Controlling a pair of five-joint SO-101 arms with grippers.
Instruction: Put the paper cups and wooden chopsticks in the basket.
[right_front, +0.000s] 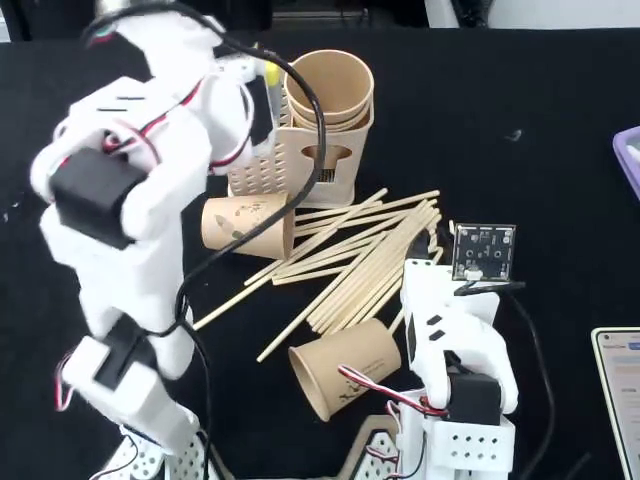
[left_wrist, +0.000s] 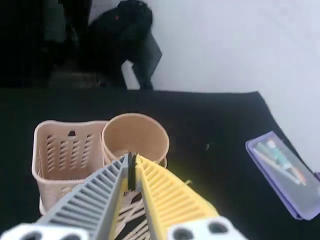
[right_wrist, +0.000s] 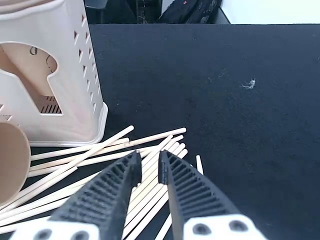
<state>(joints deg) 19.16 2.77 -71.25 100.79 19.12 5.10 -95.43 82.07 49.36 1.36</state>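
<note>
A beige slotted basket (right_front: 285, 165) stands at the back of the black table with stacked paper cups (right_front: 330, 90) in one compartment. My left gripper (left_wrist: 131, 161), with one grey and one yellow finger, hovers shut just above the basket (left_wrist: 67, 150) beside the cup (left_wrist: 135, 137). One paper cup (right_front: 247, 226) lies on its side in front of the basket, another (right_front: 345, 368) nearer the front. Wooden chopsticks (right_front: 355, 255) lie scattered between them. My right gripper (right_wrist: 148, 159) hangs over the chopsticks (right_wrist: 100, 155), open by a narrow gap and holding nothing.
A purple tray (left_wrist: 284, 172) sits at the table's right edge (right_front: 630, 150). A phone (right_front: 620, 395) lies at the front right. The right arm's base (right_front: 455, 420) stands at the front, next to the nearer cup.
</note>
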